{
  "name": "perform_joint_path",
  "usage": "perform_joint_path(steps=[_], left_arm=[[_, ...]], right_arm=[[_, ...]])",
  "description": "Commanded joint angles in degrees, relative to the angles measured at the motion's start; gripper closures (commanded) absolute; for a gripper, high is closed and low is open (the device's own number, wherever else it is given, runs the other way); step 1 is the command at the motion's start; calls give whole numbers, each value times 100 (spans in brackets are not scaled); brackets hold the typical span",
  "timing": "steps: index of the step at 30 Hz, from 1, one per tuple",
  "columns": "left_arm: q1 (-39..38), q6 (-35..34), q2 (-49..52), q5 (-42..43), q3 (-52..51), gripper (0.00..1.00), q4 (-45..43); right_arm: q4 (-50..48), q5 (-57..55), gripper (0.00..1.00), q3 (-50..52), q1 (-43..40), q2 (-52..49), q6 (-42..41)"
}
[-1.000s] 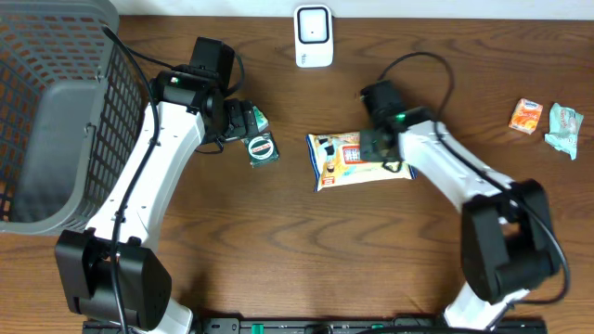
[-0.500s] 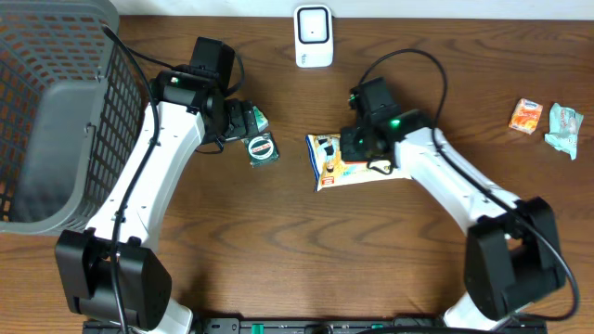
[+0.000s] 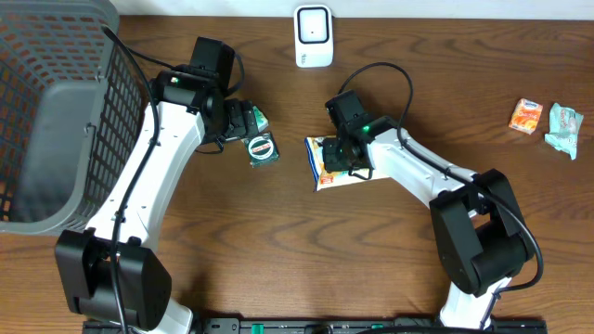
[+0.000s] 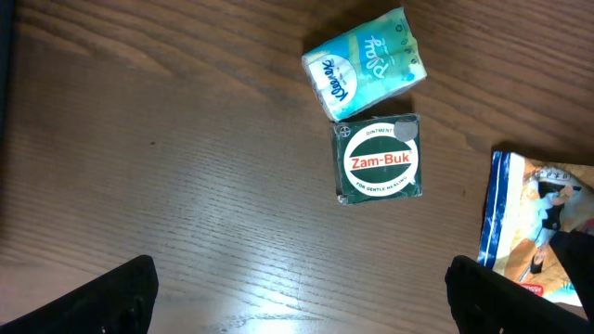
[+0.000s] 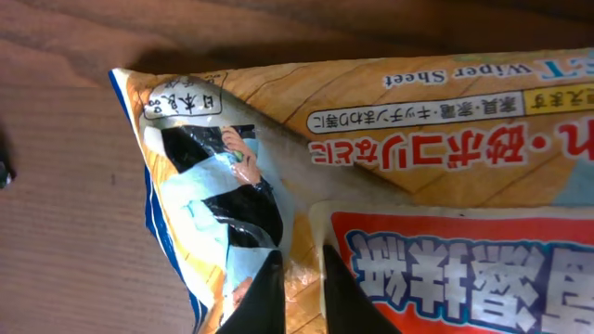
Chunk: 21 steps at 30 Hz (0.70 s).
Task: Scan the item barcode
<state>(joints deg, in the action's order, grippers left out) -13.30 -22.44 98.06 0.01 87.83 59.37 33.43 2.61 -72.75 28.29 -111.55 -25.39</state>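
Right end effector [image 5: 300, 255] leftward on packet [image 5: 445, 139]; basket [image 3: 56, 102] apart

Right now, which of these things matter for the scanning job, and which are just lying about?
In the job: wiper sheet packet, right gripper over it, white scanner.

Lying about: Zam-Buk tin, tissue pack, grey basket, orange packet, teal packet.

The right gripper [image 3: 340, 156] now sits over the left half of the wiper-sheet pack [image 3: 321, 158], having slid across from its right end, which the arm now covers.
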Motion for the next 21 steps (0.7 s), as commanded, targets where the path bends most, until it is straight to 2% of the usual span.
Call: perform_joint_path(steps=[1,5,7,10,17,21], left_arm=[[15,31,-2,-66,48,2,15],[15,31,-2,-66,48,2,15],[15,31,-2,-66,48,2,15],[15,31,-2,-66,48,2,15],[15,31,-2,-66,48,2,15],[15,31,-2,-66,48,2,15]], right_arm=[[153,-57,83,-76,-146,470,72],[470,-444,72,-76,-431,981,232],[719,-866,60,-74,-632,1152,229],[962,-1185,55,-72,-892,1185,232],[817,-658,73,90,-1327,990,234],[734,-632,75,153,-1268,813,232]])
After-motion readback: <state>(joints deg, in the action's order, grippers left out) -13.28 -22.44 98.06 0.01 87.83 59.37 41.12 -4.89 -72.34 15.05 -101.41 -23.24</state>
